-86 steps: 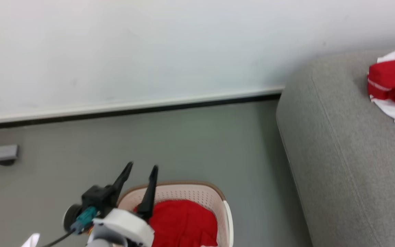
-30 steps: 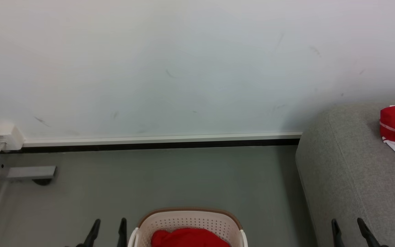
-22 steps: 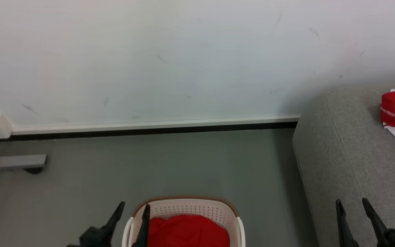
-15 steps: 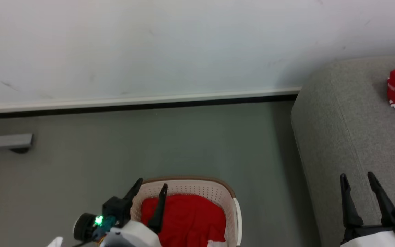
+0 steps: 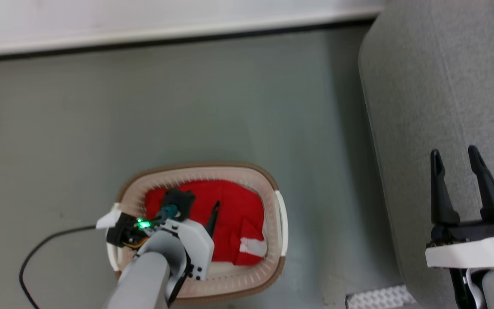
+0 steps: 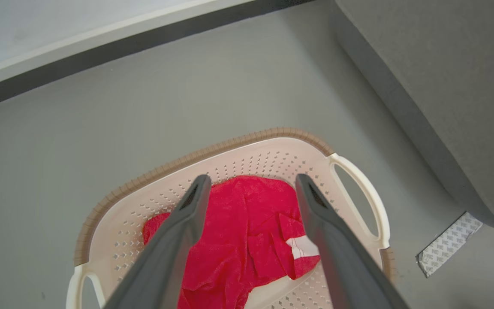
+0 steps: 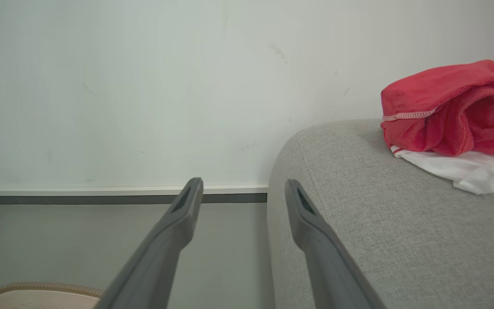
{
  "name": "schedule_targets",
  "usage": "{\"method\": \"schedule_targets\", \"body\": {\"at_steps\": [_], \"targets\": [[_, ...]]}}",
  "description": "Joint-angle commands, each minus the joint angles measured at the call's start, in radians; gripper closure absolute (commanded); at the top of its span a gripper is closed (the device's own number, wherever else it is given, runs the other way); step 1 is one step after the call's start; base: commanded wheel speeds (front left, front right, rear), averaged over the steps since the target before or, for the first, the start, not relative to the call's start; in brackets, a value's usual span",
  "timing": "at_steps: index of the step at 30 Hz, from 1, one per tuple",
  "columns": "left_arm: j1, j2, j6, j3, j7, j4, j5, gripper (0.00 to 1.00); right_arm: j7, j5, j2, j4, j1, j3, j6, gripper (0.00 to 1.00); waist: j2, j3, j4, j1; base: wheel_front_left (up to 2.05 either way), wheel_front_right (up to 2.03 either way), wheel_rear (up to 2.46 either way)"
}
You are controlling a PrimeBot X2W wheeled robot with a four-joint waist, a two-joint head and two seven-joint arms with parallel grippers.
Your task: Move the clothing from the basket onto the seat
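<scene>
The basket (image 5: 230,171) stands on the floor (image 5: 187,94), left of the seat (image 5: 423,86), and the wall (image 5: 144,13) is behind them. One garment (image 5: 234,206) lies in the basket; a second garment (image 7: 444,107) lies on the seat.

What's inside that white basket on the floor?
One crumpled red garment with a white patch lies in the basket, with the left gripper open over it. Whether anything lies beneath the cloth is hidden.

Your left gripper (image 6: 252,180) hangs over the basket (image 6: 195,155), its 2 fingers spread well apart. 1 red garment (image 6: 247,240) with a white patch lies crumpled inside. The grey seat (image 6: 444,86) stands to the right.
</scene>
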Motion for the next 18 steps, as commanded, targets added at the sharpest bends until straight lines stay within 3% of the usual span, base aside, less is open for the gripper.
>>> {"method": "schedule_targets", "body": {"at_steps": [1,18], "targets": [[-0.022,0.009,0.001,0.000,0.009,0.013,0.011,0.00,0.001,0.013,-0.006,-0.008,-0.020,0.001,-0.002,0.00,0.0000,0.088,-0.039,-0.0004,0.00,0.00,0.00],[-0.265,0.042,0.044,-0.009,0.066,0.308,0.030,0.00,0.001,0.053,0.009,-0.109,-0.161,0.011,-0.002,0.00,0.0000,0.408,-0.143,-0.0004,0.00,0.00,0.00]]}}
